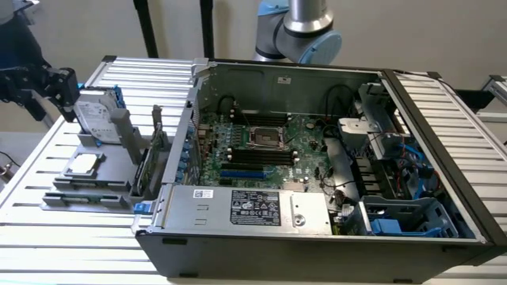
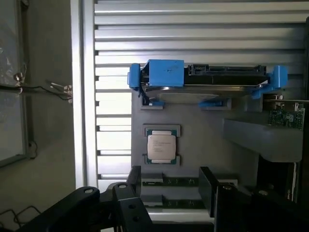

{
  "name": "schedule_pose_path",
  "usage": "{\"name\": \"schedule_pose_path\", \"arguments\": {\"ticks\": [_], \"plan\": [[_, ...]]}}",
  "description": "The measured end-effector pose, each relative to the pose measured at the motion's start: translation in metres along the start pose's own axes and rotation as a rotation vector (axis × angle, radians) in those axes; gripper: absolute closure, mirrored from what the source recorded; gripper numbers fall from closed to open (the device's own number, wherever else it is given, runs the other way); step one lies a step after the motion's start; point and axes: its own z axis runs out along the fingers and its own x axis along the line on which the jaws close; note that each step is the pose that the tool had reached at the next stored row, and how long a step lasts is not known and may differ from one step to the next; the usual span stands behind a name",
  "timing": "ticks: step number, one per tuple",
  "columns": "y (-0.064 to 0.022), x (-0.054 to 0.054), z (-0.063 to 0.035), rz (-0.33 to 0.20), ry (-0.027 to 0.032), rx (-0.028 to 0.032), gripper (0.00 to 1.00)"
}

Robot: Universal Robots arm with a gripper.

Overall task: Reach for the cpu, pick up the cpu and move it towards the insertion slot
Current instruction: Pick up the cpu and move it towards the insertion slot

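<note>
My fingers (image 2: 134,181) stand spread wide, nothing between them. The small flat square silvery-grey cpu (image 2: 161,148) lies untouched in its grey plastic holder (image 2: 203,135), outside the open black computer case (image 1: 317,255). In the exterior view, my gripper (image 1: 57,88) hangs at eleven o'clock of the cpu. The square silvery-framed insertion slot (image 1: 265,138) sits at three o'clock, inside the case.
</note>
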Motion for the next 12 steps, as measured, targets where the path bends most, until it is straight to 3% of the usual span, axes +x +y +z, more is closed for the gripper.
{"name": "schedule_pose_path", "arguments": {"ticks": [12], "plan": [[-0.0010, 0.007, 0.0219, 0.008, -0.0004, 0.0000, 0.40]]}}
